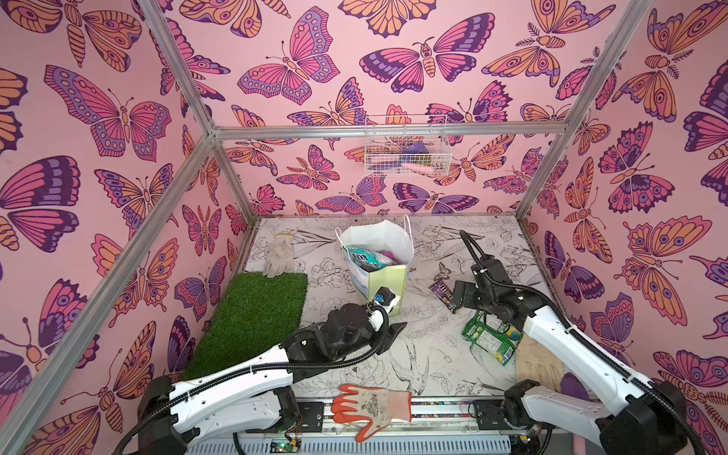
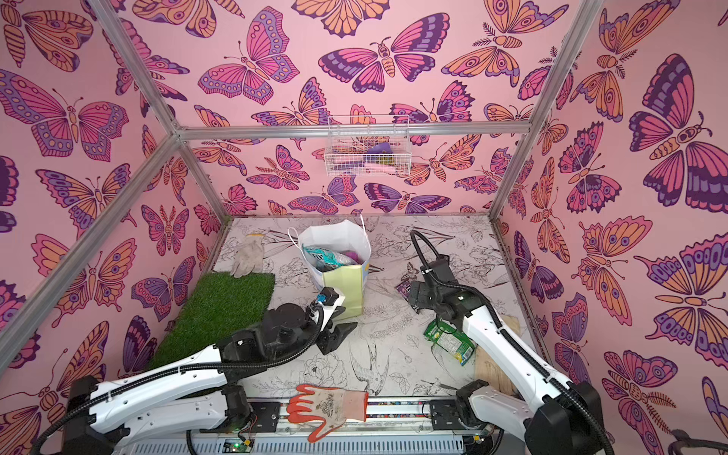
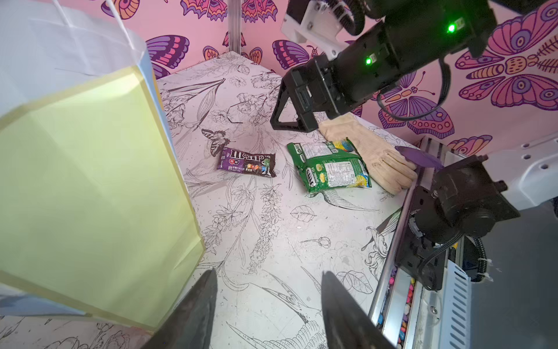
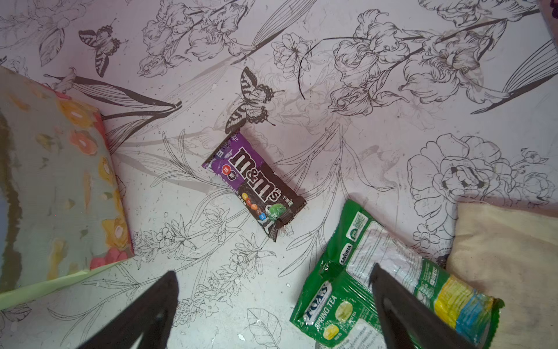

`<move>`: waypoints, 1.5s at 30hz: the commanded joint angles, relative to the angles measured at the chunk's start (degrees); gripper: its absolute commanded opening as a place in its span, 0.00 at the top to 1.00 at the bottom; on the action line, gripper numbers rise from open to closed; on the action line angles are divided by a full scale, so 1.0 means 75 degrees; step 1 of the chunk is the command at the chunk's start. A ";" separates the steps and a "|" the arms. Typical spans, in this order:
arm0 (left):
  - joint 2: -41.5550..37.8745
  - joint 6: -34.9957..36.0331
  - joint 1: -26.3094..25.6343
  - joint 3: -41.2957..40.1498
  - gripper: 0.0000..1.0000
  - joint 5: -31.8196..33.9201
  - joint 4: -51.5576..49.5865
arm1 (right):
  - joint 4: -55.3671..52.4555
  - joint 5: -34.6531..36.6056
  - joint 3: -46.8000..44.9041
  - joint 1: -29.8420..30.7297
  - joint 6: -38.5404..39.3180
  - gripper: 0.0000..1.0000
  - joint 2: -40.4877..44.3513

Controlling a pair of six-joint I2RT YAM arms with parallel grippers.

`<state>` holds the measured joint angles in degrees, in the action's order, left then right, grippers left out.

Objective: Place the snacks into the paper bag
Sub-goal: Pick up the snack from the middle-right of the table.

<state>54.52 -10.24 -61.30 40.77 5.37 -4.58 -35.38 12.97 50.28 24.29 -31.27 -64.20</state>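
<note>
Packing seems part done: with teal snacks (image 1: 364,254) in the paper bag (image 1: 388,281) mid-frame, the empty right tool (image 4: 273,270) hovers, jaws wide apart, over the centred M&M's packet (image 4: 255,189), likely needing to drop and close; the left tool (image 3: 269,273), jaws apart, holds nothing.

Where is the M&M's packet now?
In a top view the M&M's packet lies on the right side of the table, between the paper bag and the green packet, touching neither.

The M&M's packet (image 4: 253,187) and green-and-yellow bag (image 4: 386,247) look glossy plastic, the paper bag (image 3: 90,181) matt, the pale glove (image 4: 507,256) probably cloth.
</note>
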 commanded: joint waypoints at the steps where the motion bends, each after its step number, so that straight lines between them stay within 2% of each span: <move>1: -0.0219 -0.0307 -0.0043 -0.0273 0.43 0.0298 0.0270 | -0.0127 0.0089 0.0281 -0.0092 0.0226 0.01 -0.0066; 20: -0.0636 -0.0864 -0.0112 -0.1042 0.43 0.0503 0.0353 | -0.0129 -0.0357 0.0932 -0.0238 0.0956 0.03 -0.1872; 32: -0.0684 -0.0926 -0.0159 -0.1089 0.43 0.0559 0.0361 | -0.0206 -0.0534 0.1416 -0.0257 0.0981 0.10 -0.3082; 45: -0.0833 -0.1049 -0.0257 -0.1240 0.43 0.0667 0.0354 | 0.0129 -0.0861 0.1440 -0.0306 0.0952 0.10 -0.4052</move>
<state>49.47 -17.26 -62.78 32.58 9.10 -2.83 -34.85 7.38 59.48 22.48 -24.99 -93.69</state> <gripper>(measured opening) 0.570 0.896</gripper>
